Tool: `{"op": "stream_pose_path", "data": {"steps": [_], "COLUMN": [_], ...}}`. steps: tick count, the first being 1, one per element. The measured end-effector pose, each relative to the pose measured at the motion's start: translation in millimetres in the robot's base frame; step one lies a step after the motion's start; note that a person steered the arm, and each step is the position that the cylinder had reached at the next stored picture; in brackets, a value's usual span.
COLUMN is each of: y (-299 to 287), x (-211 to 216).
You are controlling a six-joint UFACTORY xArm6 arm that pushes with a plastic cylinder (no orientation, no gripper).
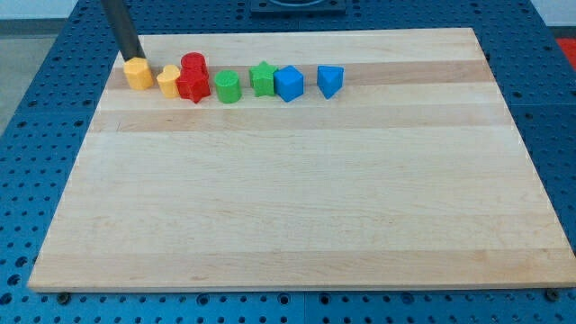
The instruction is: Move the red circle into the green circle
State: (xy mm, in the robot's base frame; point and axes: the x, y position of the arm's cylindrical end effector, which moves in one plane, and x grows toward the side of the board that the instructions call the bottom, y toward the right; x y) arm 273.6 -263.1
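The red circle (pixel 193 64) stands near the view's top left, just behind a red star (pixel 193 86). The green circle (pixel 227 86) stands to the right of the red star, a small gap away. My tip (pixel 131 58) is at the far left of the row, touching the top edge of a yellow block (pixel 139 73), well left of the red circle.
A yellow heart (pixel 168 80) sits against the red star's left side. A green star (pixel 263 78), a blue cube-like block (pixel 289 83) and a blue triangle-like block (pixel 330 80) continue the row to the right. The wooden board (pixel 297 198) lies on a blue perforated table.
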Motion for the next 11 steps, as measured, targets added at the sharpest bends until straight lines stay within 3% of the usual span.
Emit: {"op": "stream_pose_path", "data": {"steps": [1,3,7,11], "y": [-2.0,10.5,102.2,118.2], "x": [26.9,-26.6,-3.7,-28.5]}}
